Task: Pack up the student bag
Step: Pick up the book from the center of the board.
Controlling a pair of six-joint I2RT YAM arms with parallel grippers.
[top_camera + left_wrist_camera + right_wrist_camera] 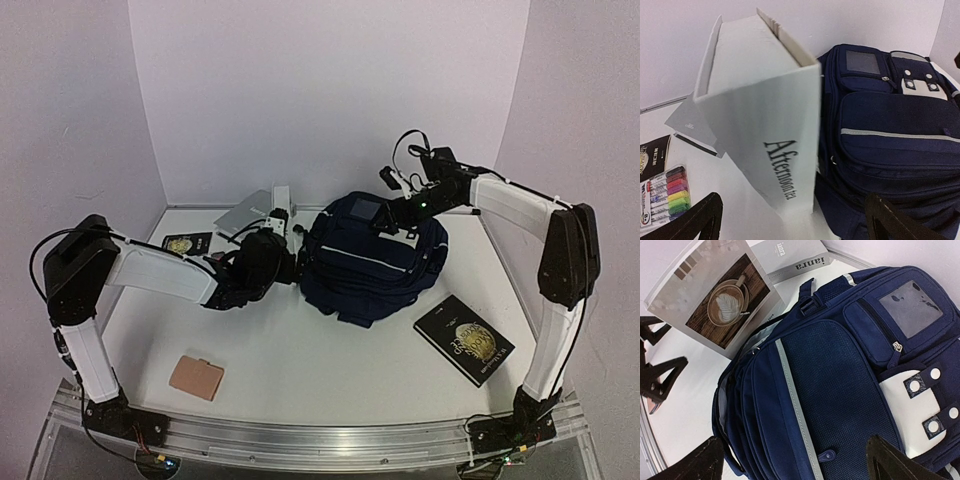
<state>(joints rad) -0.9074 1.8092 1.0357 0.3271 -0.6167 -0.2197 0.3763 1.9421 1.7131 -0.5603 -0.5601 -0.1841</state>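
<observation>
Left wrist view: white book [765,125] reads "Afternoon tea", beside navy backpack [890,150] on white counter [735,205]; left fingers [700,220], right fingers [890,460] apart.

Even, soft light — faint shadows under the student bag [375,265] on the white worktop [300,350]. Top view soft, front rail [320,438] bowed; left wrist view blurs the near white book [765,150] — right wrist sharp.

We're looking at a robotics lab cell: plain white wall panels [330,90] are boxing in a white tabletop [300,350], with exposed black cables [140,445] trailing along a ribbed aluminium mounting rail [320,437].
</observation>
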